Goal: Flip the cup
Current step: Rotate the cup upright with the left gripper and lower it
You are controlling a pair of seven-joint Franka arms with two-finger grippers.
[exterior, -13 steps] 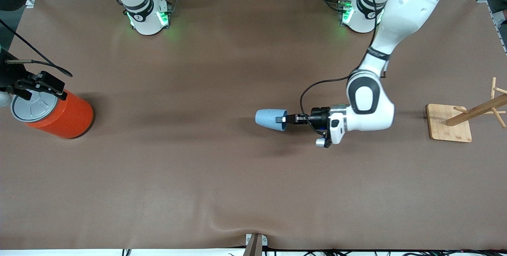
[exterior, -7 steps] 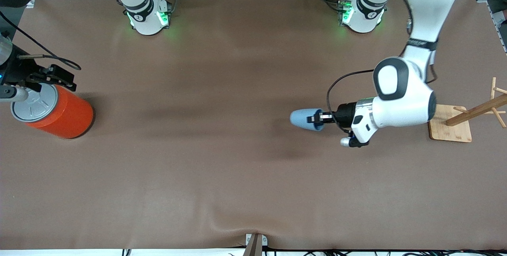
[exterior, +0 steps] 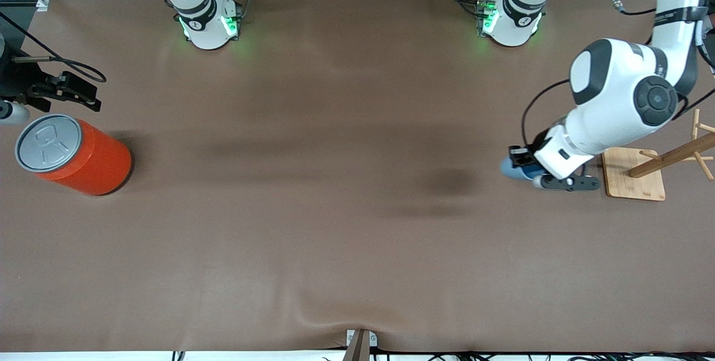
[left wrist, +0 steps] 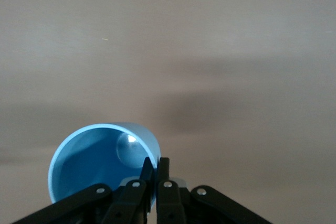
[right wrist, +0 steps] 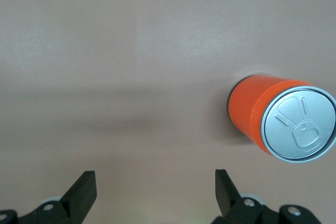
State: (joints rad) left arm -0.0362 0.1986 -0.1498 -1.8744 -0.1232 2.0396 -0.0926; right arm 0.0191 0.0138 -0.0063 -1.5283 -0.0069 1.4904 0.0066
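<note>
- Brown matte cloth covers the table [exterior: 335, 227], with aluminium framing and cabling along its 12 o'clock edge in the front view.
- Held off the table, the cup [left wrist: 100, 161] hangs from the left gripper [exterior: 520, 158] over the cloth toward the left arm's end, at about 3 o'clock in the front view, just beside the wooden rack's base [exterior: 634, 174]; its fingertips [left wrist: 157, 174] pinch the rim wall, one inside, one outside.
- It looks light, stiff, smooth and thin-walled; a rim pinch suits it, though it may swivel when tipped.
- Open cloth lies toward 9 o'clock; the wooden rack [exterior: 678, 151] crowds 3 o'clock.
- Spread wide, the right gripper [right wrist: 152, 195] waits above the cloth beside the orange can [exterior: 75, 157], at about 9 o'clock in the front view.
</note>
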